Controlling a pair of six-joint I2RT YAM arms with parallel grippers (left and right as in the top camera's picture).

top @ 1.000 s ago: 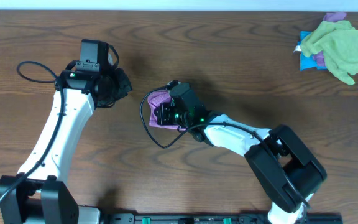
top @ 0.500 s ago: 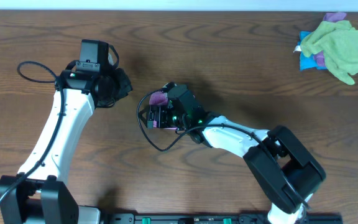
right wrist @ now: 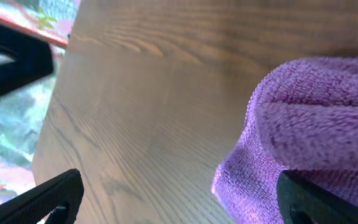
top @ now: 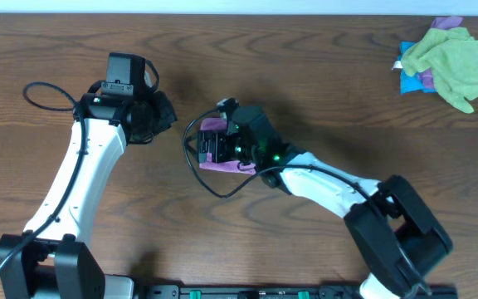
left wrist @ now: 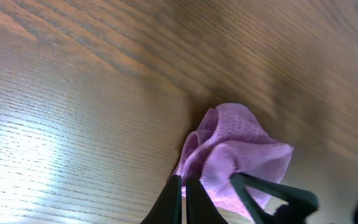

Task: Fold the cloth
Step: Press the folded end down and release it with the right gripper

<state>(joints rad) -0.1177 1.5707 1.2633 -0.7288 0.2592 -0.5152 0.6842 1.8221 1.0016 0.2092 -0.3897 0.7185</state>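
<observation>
at table (top: 347, 100) centre overhead, the cloth (top: 220, 164) lies bunched under the right gripper (top: 210, 148), jaws spread and released; left gripper (top: 163, 116) clenched, empty. left wrist: looks limp, light. right wrist: fuzzy, soft; best pinched at an edge.

The left arm (top: 77, 178), at the left of the overhead frame, was a long white link with black joints, a black base (top: 52, 266) at the lower left and a black wrist block topped by a square black camera box (top: 127, 68). A thin black cable (top: 48, 85) looped beside it. The right arm (top: 322, 183) had the same white shell, a bulky black joint housing (top: 397, 237) at the lower right, a small green light (top: 274, 155) on its black head and a black looped cord (top: 214, 193). The left gripper (left wrist: 183, 200) had slim, dark, tapered fingers. The right gripper (right wrist: 179, 198) had flat, matte black fingers (right wrist: 45, 200).
</observation>
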